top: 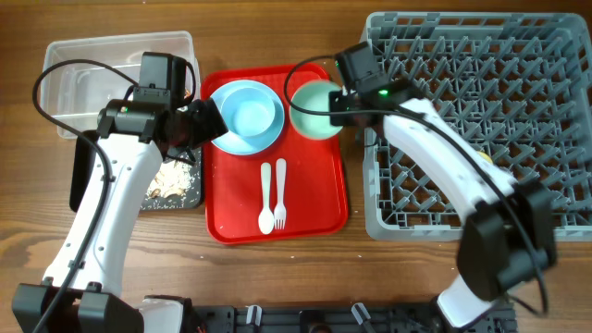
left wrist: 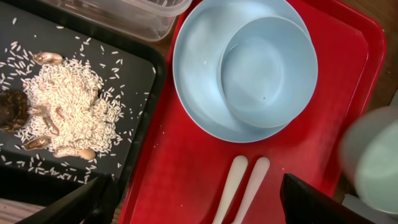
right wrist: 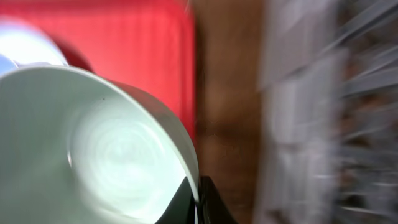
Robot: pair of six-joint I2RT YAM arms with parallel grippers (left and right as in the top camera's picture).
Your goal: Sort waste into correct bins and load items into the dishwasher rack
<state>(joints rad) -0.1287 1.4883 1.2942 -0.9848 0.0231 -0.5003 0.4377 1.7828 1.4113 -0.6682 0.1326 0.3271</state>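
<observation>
A blue bowl (left wrist: 267,71) sits on the blue plate (left wrist: 196,84) on the red tray (left wrist: 177,180).

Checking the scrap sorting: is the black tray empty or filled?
Filled: white-and-brown food scraps lie heaped in the black tray.

No text, label, brand, number or sign can be read on anything in these views. The right wrist view is too blurred to show any print.
</observation>
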